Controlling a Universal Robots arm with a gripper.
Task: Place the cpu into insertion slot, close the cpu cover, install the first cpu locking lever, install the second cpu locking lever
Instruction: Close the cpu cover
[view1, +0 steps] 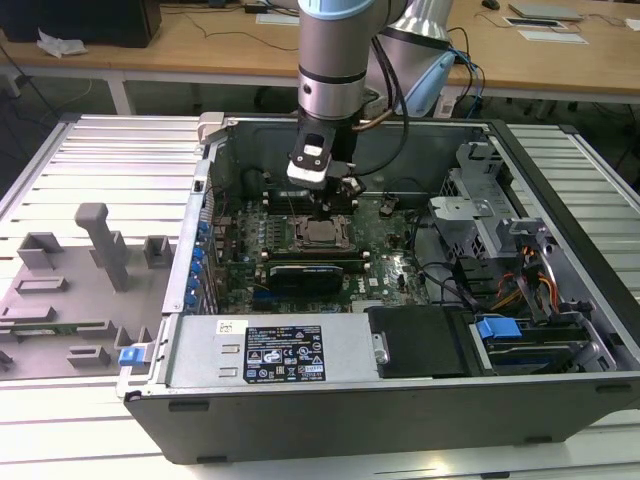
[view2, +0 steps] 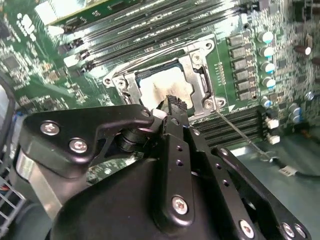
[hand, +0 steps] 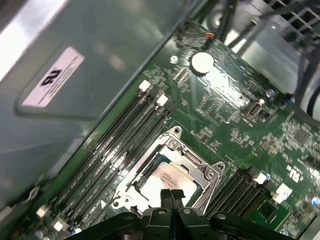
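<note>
Silver-beige cpu (view1: 322, 234) mid-frame in exterior view, in insertion slot (hand: 141, 175) w/ cpu cover (hand: 199, 162) down; hand (hand: 170, 195) closed, tips just above.

The cpu (hand: 167, 179) sits in the insertion slot (view1: 302, 234), cpu cover (hand: 206, 172) down around it, memory slots (hand: 125, 130) on both sides.

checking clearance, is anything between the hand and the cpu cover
Nothing visible does. The hand hangs right over one edge of the cover, and the cpu shows through its cut-out.
</note>
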